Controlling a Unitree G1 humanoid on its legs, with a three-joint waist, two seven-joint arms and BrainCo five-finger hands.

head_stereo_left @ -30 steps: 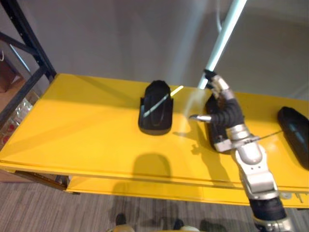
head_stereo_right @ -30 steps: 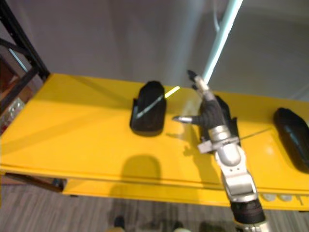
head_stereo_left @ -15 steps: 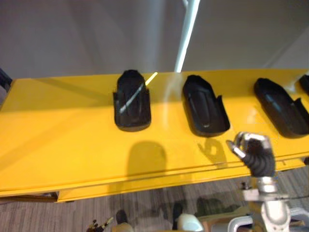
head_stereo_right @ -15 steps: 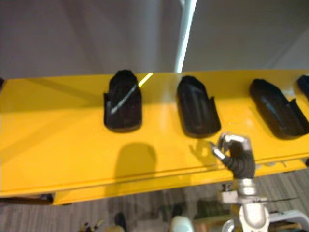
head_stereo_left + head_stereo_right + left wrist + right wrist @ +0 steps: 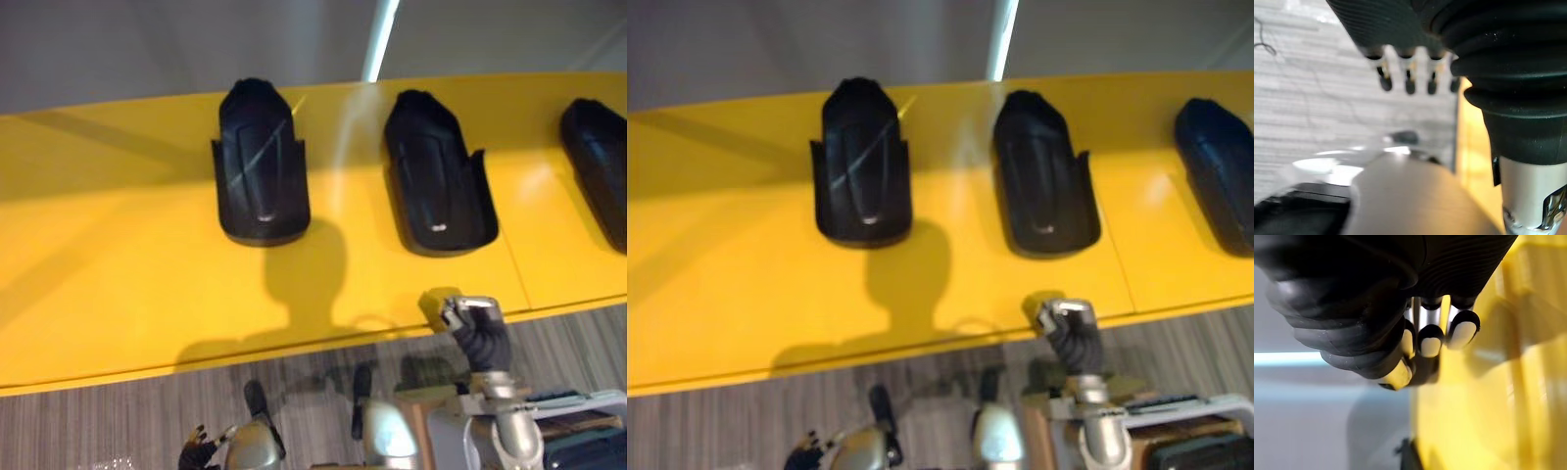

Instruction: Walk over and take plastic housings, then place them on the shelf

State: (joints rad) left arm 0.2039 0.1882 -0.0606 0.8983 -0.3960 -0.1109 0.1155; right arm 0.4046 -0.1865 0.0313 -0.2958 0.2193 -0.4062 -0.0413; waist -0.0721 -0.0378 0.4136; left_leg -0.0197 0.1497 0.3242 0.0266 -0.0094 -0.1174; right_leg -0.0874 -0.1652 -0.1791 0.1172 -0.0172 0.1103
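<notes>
Pulled back from the moulded black plastic housing (image 5: pixel 438 171), right hand (image 5: pixel 477 333) curls empty (left hand (image 5: pixel 1408 71) hangs relaxed); housing seems light, stiff, slick: pinch its sidewalls.

Three black plastic housings sit on one yellow tabletop (image 5: pixel 118 274): the left housing (image 5: pixel 260 162), the middle housing (image 5: pixel 436 171) and the right housing (image 5: pixel 600 162) (this last one cut by the picture's edge). One pale bright strip (image 5: pixel 380 39) shows beyond the far edge. Two robot hands show, the left hand (image 5: pixel 196 455) and the right hand (image 5: pixel 472 323).
</notes>
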